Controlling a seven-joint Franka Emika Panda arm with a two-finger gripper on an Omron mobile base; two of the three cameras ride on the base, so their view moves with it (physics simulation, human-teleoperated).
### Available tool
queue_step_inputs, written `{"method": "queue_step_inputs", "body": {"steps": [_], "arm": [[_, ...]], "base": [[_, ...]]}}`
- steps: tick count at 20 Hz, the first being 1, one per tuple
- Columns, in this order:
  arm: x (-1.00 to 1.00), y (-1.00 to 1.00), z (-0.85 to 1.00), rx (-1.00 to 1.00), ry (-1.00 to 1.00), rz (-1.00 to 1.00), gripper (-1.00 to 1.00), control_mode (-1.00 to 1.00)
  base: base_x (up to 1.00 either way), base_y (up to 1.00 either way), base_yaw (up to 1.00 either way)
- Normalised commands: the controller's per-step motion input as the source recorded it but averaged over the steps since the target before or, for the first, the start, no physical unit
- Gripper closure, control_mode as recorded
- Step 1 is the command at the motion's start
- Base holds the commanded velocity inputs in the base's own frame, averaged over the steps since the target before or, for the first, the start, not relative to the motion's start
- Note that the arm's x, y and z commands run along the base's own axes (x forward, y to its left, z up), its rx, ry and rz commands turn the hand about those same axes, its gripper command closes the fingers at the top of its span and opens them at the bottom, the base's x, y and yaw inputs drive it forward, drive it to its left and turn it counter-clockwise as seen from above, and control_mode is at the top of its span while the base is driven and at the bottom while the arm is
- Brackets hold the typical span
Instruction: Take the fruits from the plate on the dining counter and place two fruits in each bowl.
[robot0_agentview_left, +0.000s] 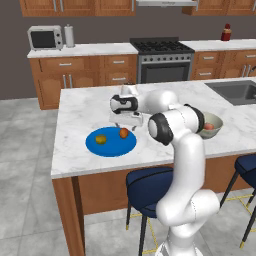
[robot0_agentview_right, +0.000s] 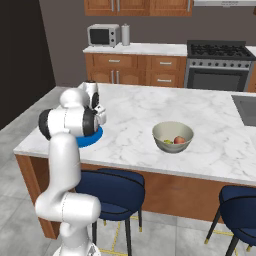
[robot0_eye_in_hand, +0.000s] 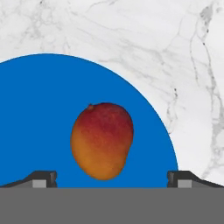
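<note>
We see a glossy white arm (robot0_agentview_left: 187, 165) of rounded, tube-like links, with black rings at its joints (robot0_agentview_left: 159, 128). Its white hand carries a dark band, and the pincer (robot0_eye_in_hand: 111, 178) ends in two small dark fingertips (robot0_eye_in_hand: 41, 178) with grey pads.

Plate (robot0_agentview_left: 111, 145) was bright blue. Orange fruit (robot0_eye_in_hand: 102, 140) on it graded red at top to orange below; second fruit (robot0_agentview_left: 101, 139) was olive-yellow. Surface (robot0_agentview_left: 80, 115) was white marble with grey veining, brown wood sides. Bowl (robot0_agentview_right: 172, 136) was pale cream-grey, with a pinkish-red fruit (robot0_agentview_right: 179, 140) and a yellow-green one (robot0_agentview_right: 168, 142) inside.
</note>
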Motion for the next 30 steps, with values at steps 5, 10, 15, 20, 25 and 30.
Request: {"method": "queue_step_inputs", "body": {"steps": [5, 10, 15, 20, 25, 30], "arm": [[-0.07, 0.0, -0.02, 0.0, 0.0, -0.02, -1.0, -1.0], [0.14, 0.0, -0.02, 0.0, -0.01, 0.0, -1.0, -1.0], [0.24, 0.01, -0.12, 0.0, 0.0, 0.0, -1.0, -1.0], [0.06, 0.0, -0.18, 0.0, 0.0, 0.0, -1.0, -1.0], [0.08, 0.0, -0.2, 0.0, 0.0, 0.0, -1.0, -1.0], [0.0, 0.0, -0.21, 0.0, 0.0, 0.0, -1.0, -1.0]], "base": [[0.0, 0.0, 0.0], [0.0, 0.0, 0.0], [0.0, 0.0, 0.0], [0.0, 0.0, 0.0], [0.0, 0.0, 0.0], [0.0, 0.0, 0.0]]}}
